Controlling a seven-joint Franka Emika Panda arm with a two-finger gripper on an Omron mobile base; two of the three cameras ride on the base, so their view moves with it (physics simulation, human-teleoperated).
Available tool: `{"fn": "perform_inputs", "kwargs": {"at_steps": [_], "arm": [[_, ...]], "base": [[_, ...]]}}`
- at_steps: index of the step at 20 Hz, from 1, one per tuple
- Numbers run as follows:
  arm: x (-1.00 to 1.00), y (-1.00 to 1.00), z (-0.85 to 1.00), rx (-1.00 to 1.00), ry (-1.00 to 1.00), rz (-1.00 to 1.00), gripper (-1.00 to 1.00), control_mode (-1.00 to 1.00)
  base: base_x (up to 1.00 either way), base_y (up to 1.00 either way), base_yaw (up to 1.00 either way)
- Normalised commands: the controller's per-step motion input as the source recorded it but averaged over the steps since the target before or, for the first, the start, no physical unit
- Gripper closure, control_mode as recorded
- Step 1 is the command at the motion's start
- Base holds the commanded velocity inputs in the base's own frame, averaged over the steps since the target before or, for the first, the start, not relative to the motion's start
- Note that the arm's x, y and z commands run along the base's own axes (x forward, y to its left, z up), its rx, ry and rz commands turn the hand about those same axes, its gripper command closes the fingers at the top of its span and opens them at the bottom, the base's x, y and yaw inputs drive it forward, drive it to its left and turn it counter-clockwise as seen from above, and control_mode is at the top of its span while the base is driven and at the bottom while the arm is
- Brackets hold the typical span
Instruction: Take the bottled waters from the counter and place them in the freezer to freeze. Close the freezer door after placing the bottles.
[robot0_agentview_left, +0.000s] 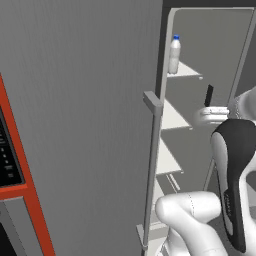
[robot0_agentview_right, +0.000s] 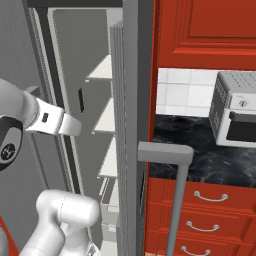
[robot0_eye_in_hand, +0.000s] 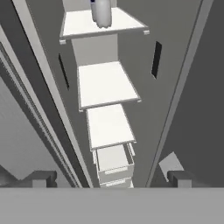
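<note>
One bottled water (robot0_agentview_left: 174, 55), whitish with a blue cap, stands upright on the top white shelf inside the freezer (robot0_agentview_left: 172, 117). In the hand view the bottle (robot0_eye_in_hand: 101, 13) is at the top edge, above a stack of white shelves (robot0_eye_in_hand: 107, 83). My gripper (robot0_agentview_left: 209, 94) reaches into the freezer opening, below and to the right of the bottle and apart from it. It is open (robot0_eye_in_hand: 109, 179) with nothing between its fingertips. In the right base view the freezer door (robot0_agentview_right: 131, 125) stands open, edge-on. The black counter (robot0_agentview_right: 200, 150) lies to its right.
A closed grey door (robot0_agentview_left: 90, 125) with a long vertical handle (robot0_agentview_left: 151, 165) borders the freezer on the left. A silver toaster oven (robot0_agentview_right: 235, 115) sits on the counter over red drawers (robot0_agentview_right: 210, 210). Red cabinets (robot0_agentview_right: 205, 30) hang above. My arm's white links (robot0_agentview_left: 195, 215) fill the foreground.
</note>
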Motion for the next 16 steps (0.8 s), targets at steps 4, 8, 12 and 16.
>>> {"fn": "perform_inputs", "kwargs": {"at_steps": [4, 8, 12, 16], "arm": [[-0.11, 0.10, -0.22, 0.06, 0.18, 0.00, -1.00, -1.00], [-0.01, 0.13, -0.42, 0.00, 0.14, 0.00, -1.00, -1.00], [0.00, 0.07, -0.45, -0.01, 0.03, 0.00, -1.00, -1.00], [-0.01, 0.00, -0.42, 0.00, 0.01, 0.03, -1.00, -1.00]], "base": [[0.00, 0.00, 0.00], [0.00, 0.00, 0.00], [0.00, 0.00, 0.00], [0.00, 0.00, 0.00]]}}
